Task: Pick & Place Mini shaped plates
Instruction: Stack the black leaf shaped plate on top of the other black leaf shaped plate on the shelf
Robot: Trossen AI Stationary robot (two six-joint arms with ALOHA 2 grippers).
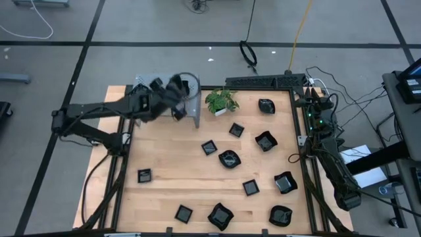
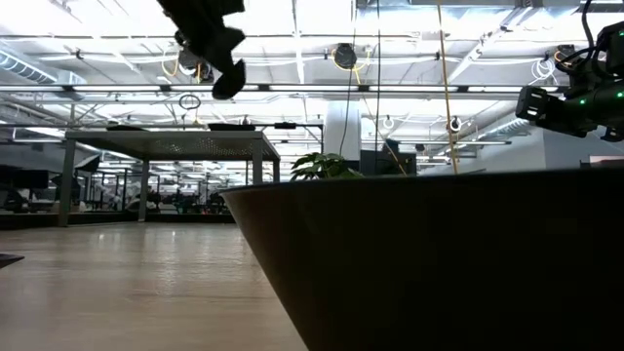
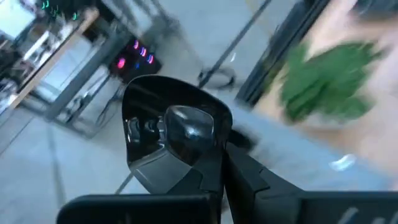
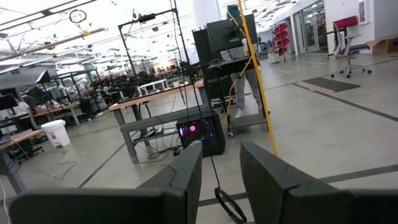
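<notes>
My left gripper [image 1: 176,89] hangs high over the table's far left part, beside the green potted plant [image 1: 222,100], and is shut on one black glossy mini plate [image 3: 174,134]. The low view shows it near the top [image 2: 219,58]. Several more black mini plates lie flat on the wooden table [image 1: 164,158], among them ones at the left [image 1: 144,175], the middle [image 1: 229,158] and the far right [image 1: 266,105]. My right gripper [image 4: 221,163] is parked past the table's right edge [image 1: 346,197], open, with nothing between its fingers. My left gripper pinches the plate's edge [image 3: 189,171] between its two fingers. The rest of the plate sticks out beyond the fingertips, its glossy face turned toward the wrist camera. The plate is lifted clear of the table.
A grey see-through shape [image 1: 192,99] shows right by my left gripper; what it is I cannot tell. One dark dish [image 2: 439,263] fills the low view close up. Cables and a power strip [image 1: 263,81] run along the far and right edges.
</notes>
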